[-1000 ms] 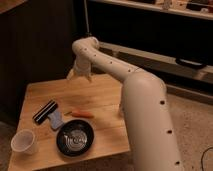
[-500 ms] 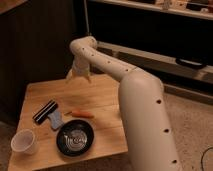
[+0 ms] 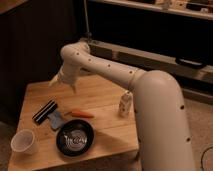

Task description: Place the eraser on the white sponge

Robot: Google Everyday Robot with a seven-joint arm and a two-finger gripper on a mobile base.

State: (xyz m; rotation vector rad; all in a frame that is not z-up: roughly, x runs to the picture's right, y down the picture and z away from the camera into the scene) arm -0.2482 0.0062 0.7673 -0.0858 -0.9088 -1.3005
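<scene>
Above the far left part of the wooden table (image 3: 107,127), my gripper (image 3: 63,86) hangs with its fingers (image 3: 53,81) spread wide and nothing between them. Below my fingers and nearer the camera, well apart from them, the eraser (image 3: 44,111) lies flat on the tabletop. The white sponge (image 3: 55,120) lies just beside the eraser, on its side away from my fingers. Farther from my fingers lie an orange stick (image 3: 80,114), a black bowl (image 3: 75,137) and a white cup (image 3: 25,142).
</scene>
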